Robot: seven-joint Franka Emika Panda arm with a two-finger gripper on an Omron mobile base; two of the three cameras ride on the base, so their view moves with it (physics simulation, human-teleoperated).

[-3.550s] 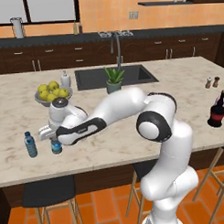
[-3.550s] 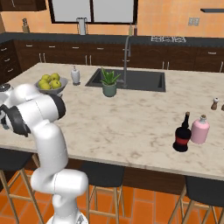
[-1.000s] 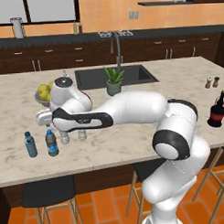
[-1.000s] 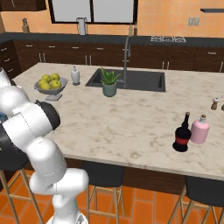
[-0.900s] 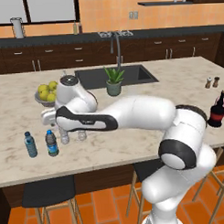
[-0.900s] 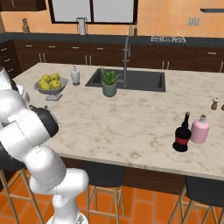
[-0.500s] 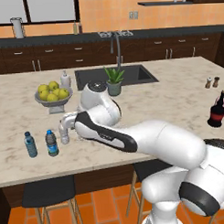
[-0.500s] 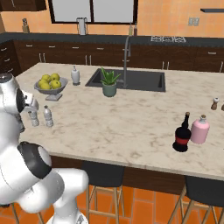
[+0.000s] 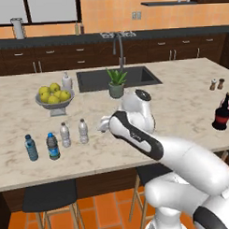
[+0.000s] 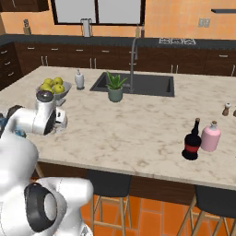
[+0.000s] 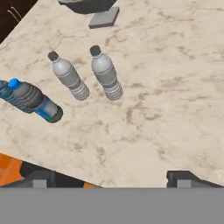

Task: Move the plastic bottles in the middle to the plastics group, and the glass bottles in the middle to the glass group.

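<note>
While the gripper (image 11: 111,177) hangs with jaws wide and empty, four plastic bottles (image 9: 64,135) stand grouped on the tabletop (image 9: 181,104), left side, dark glass bottle (image 10: 191,140) beside pink bottle (image 10: 210,136), far right.

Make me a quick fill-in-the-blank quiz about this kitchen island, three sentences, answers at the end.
1. The bowl on the counter holds yellow ____.
2. The dark bottle with the red label stands right beside a pale ____ bottle.
3. Near the counter's front edge, ____ small bottles stand in a row, among them two clear water bottles.

Answers: lemons; pink; four
</note>
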